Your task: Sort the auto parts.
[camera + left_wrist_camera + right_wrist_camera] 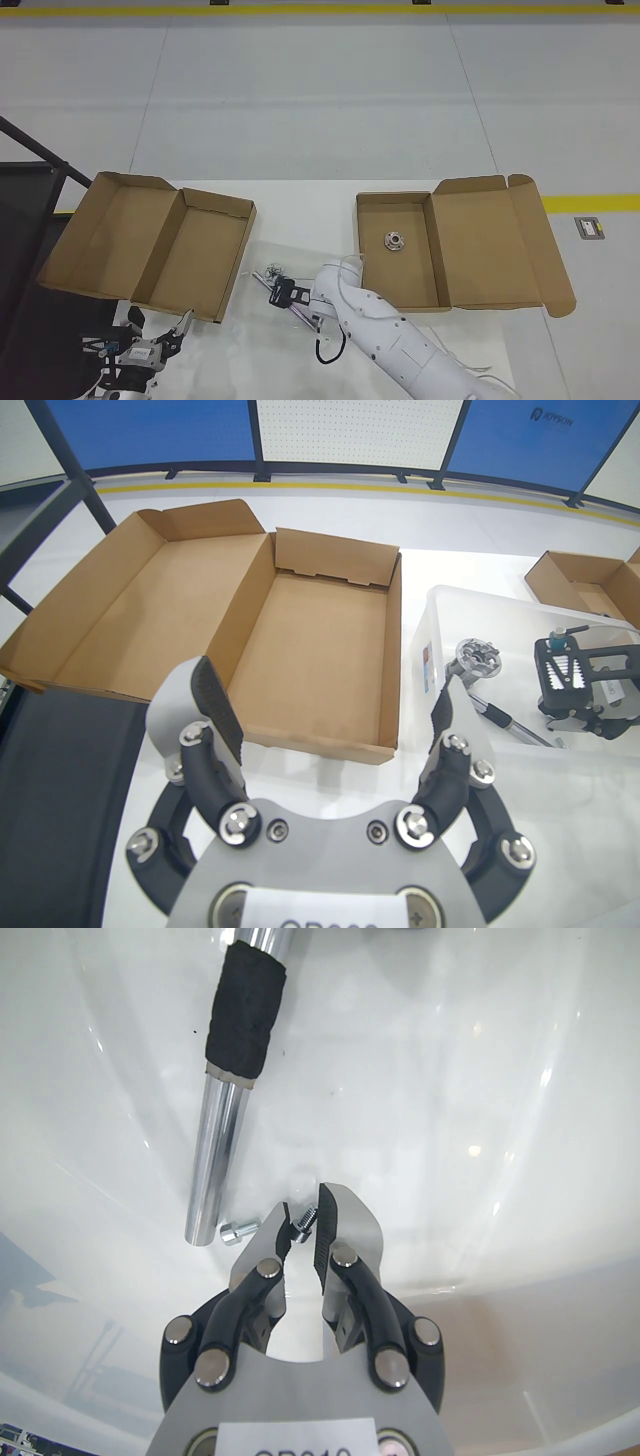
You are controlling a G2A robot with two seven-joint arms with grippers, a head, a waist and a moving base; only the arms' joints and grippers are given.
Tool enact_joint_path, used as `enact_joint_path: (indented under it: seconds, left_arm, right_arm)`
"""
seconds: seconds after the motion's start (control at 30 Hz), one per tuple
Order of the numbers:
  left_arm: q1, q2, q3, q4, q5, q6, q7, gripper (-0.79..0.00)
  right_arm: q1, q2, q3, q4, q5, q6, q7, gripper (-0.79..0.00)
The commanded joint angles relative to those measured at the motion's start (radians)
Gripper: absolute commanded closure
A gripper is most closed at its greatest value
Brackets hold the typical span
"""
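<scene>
My right gripper (304,1200) is down inside the clear plastic bin (435,625), its fingers closed narrowly on a small silver bolt (305,1224) just above the bin floor. A second bolt (239,1231) lies beside it, at the end of a chrome rod (217,1148) with a black taped band. The same rod (505,720) and a flanged metal part (477,657) lie in the bin next to the right gripper (575,720). My left gripper (330,695) hangs open with nothing in it, near the front corner of the left cardboard box (310,660).
The left box (150,245) has nothing inside; its lid is folded out to the left. The right cardboard box (400,280) holds one round metal hub (394,240). A dark rack (30,200) stands at the table's left edge.
</scene>
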Motion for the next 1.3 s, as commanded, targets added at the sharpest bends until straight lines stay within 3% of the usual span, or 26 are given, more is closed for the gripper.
enact_joint_path:
  seconds: [0.0,0.23,0.47,0.63,0.77,0.8,0.9,1.07,1.17,1.27]
  left_arm:
    - [0.0,0.0,0.0,0.0,0.0,0.0,0.0,-0.785]
    - [0.0,0.0,0.0,0.0,0.0,0.0,0.0,-0.785]
    - [0.0,0.0,0.0,0.0,0.0,0.0,0.0,-0.785]
    - [0.0,0.0,0.0,0.0,0.0,0.0,0.0,-0.785]
    - [0.0,0.0,0.0,0.0,0.0,0.0,0.0,-0.785]
    - [0.0,0.0,0.0,0.0,0.0,0.0,0.0,-0.785]
    - [0.0,0.0,0.0,0.0,0.0,0.0,0.0,-0.785]
    - [0.0,0.0,0.0,0.0,0.0,0.0,0.0,-0.785]
    - [0.0,0.0,0.0,0.0,0.0,0.0,0.0,-0.785]
    - [0.0,0.0,0.0,0.0,0.0,0.0,0.0,-0.785]
  right_arm:
    - [-0.002,0.004,0.01,-0.007,-0.004,0.003,-0.006,0.0]
    - [-0.048,0.045,0.098,-0.118,-0.018,-0.022,-0.066,0.0]
    - [-0.209,0.131,0.292,-0.418,-0.068,-0.09,-0.159,0.0]
    - [-0.412,0.19,0.491,-0.715,-0.073,-0.147,-0.37,0.0]
    - [-0.538,0.218,0.624,-0.837,-0.039,-0.178,-0.565,0.0]
    - [-0.565,0.22,0.655,-0.848,-0.008,-0.157,-0.628,0.0]
    - [-0.604,0.229,0.719,-0.835,0.101,-0.221,-0.782,0.0]
    - [-0.598,0.244,0.795,-0.714,0.297,-0.436,-0.994,0.0]
    - [-0.567,0.252,0.813,-0.628,0.36,-0.517,-1.033,0.0]
    - [-0.552,0.26,0.829,-0.606,0.302,-0.459,-0.994,0.0]
